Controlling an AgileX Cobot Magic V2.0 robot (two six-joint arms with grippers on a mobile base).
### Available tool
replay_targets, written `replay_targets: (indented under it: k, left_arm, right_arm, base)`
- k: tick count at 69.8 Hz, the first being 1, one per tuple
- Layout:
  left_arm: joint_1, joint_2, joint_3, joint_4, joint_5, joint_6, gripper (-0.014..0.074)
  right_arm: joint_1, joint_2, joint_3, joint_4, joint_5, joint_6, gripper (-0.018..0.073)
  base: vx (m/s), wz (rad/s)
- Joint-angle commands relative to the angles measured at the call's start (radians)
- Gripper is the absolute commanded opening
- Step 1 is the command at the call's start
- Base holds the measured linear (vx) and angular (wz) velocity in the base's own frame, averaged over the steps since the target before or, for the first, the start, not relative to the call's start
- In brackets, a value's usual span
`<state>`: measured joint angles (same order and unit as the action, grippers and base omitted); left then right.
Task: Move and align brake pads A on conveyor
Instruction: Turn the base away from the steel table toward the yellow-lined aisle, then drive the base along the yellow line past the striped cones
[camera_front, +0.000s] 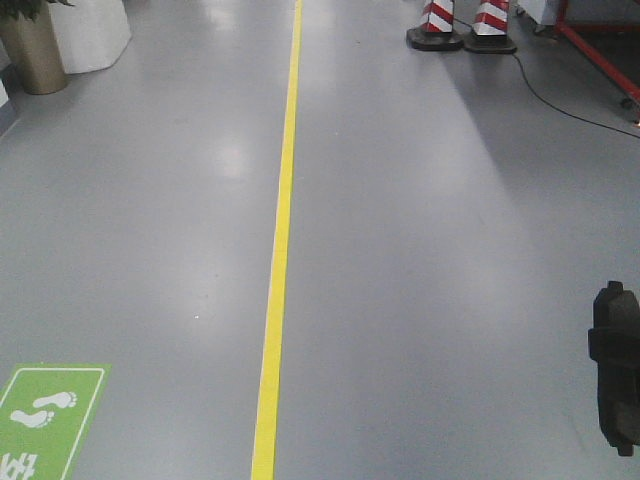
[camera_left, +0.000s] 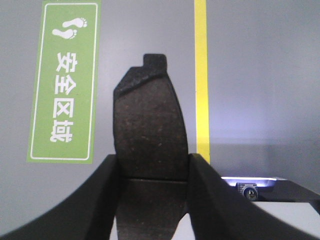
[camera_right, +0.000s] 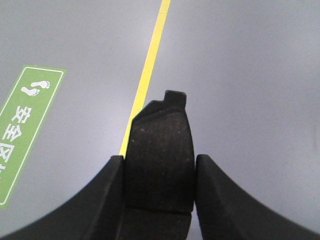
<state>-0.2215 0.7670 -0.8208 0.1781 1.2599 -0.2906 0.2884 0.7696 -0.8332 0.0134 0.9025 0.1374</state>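
Brake pads A (camera_left: 148, 120) clamped: left claw (camera_left: 153, 159), right claw (camera_right: 159, 159).

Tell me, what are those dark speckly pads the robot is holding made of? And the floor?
The left arm's brake pad and right arm's brake pad look like pressed gritty friction material: matte, dark, with pale specks. Exact mix is unclear. The floor looks like smooth coated grey, showing soft glare.

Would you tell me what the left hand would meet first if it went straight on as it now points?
Probably bare grey floor between the green safety sign and the yellow line; the brake pad held in the left hand would touch first. Depth is unclear.
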Motion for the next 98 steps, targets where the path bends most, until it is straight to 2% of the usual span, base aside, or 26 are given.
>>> replay_targets:
  k: [1, 45, 98]
  left_arm:
    - [0.001, -0.005, -0.030, 0.014, -0.004, -0.001, -0.0006]
    - [0.001, -0.005, -0.030, 0.014, -0.004, -0.001, -0.0006]
    - [0.001, -0.005, -0.030, 0.014, -0.004, -0.001, -0.0006]
  right_arm:
    - [-0.001, -0.004, -0.028, -0.007, -0.071, -0.007, -0.0008]
    - [-0.001, -0.004, -0.028, -0.007, -0.071, -0.007, -0.0008]
    - [-0.001, -0.004, -0.028, -0.007, -0.071, -0.007, -0.0008]
  base:
    - [0.25, 0.14]
    - [0.41, -0.01]
    - [0.63, -0.04]
